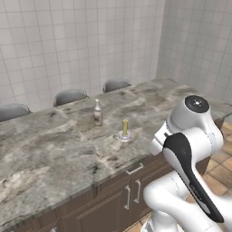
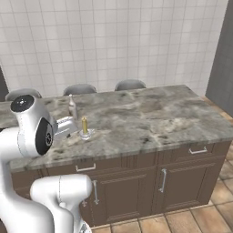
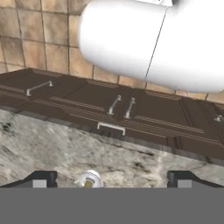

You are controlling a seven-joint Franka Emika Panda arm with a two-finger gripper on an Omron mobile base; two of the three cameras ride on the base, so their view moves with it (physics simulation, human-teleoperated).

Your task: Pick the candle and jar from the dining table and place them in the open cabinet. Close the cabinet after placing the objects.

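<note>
Gripper [image 3: 111,178]: jaws stood wide apart, holding nothing, off to the side of the candle [image 3: 88,180].
Candle: one, yellow, upright on the dining table [image 1: 54,149] near its front edge.
Bottle [image 1: 97,112]: one, clear glass, just behind the candle.
Stools [image 1: 69,96]: three, along the table's far side.

Gripper [image 3: 112,178]: two dark fingertips at the bottom edge, set wide apart, nothing between them gripped. Candle [image 3: 88,179]: seen from above, round silvery holder with yellow centre, just inside the left-hand fingertip, low in frame. Table [image 3: 52,144]: veined grey-brown marble top across the lower half; dark brown drawer and door fronts beyond its edge, with silver handles [image 3: 110,127]. Floor [image 3: 39,39]: tan tiles, top left.
</note>
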